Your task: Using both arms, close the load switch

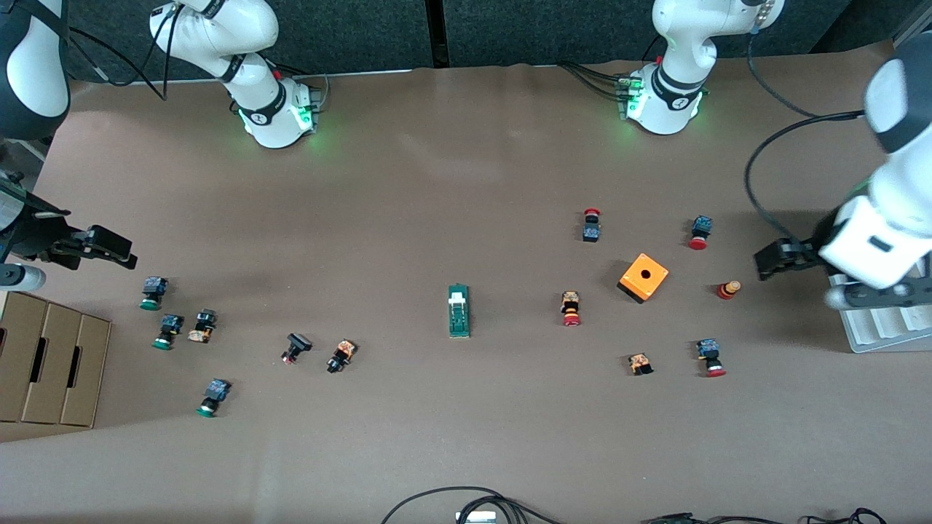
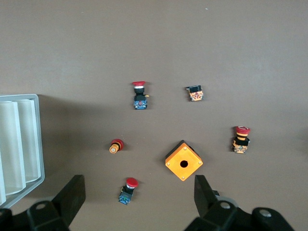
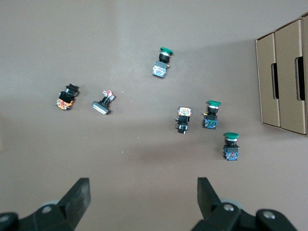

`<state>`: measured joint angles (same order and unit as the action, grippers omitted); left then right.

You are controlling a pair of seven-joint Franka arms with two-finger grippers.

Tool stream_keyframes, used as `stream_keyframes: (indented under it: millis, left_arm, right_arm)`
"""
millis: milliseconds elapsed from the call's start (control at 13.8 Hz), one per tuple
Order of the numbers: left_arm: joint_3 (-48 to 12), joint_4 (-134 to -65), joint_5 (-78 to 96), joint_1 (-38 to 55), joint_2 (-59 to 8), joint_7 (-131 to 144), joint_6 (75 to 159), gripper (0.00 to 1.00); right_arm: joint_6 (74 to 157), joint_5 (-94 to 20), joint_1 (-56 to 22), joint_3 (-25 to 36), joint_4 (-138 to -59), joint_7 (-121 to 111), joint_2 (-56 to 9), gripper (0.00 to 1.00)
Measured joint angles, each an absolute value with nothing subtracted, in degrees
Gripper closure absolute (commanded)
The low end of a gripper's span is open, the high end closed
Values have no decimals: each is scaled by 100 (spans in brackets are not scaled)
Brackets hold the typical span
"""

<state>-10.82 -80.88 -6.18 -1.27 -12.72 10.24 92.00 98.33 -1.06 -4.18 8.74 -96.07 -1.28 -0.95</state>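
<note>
The brown table (image 1: 437,182) is spread wide, and the two white arms are seen rising from bases along its top edge. The left arm (image 1: 885,218) is swung out over its own end of the table, its wrist bent down above the white ribbed tray (image 1: 885,331); the left gripper (image 1: 772,260) is held in the air over bare table near the orange cube (image 1: 644,277), fingers (image 2: 72,197) spread apart, nothing between them. The right arm (image 1: 29,65) is folded out over its own end; the right gripper (image 1: 116,247) is hung above the green-capped buttons (image 1: 153,292), just up from the cardboard boxes (image 1: 51,360), fingers (image 3: 79,199) spread wide and empty. The load switch (image 1: 459,311) is found lying flat near the table's middle, well apart from both grippers, its white lever at the end farther from the front camera. Red-capped buttons (image 1: 571,308) are scattered around the cube.
</note>
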Motion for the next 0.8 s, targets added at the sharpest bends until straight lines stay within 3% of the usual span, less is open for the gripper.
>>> stream_keyframes:
  millis: [364, 800]
  left_arm:
    - [-1097, -8100, -909, 502, -1595, 1024, 9198, 0]
    - [-1108, -8098, -911, 603, -1762, 1013, 9199, 0]
  right_arm:
    - [9823, -106, -418, 923, -9532, -132, -100, 1]
    - [9797, -106, -433, 882, -9535, -132, -103, 1]
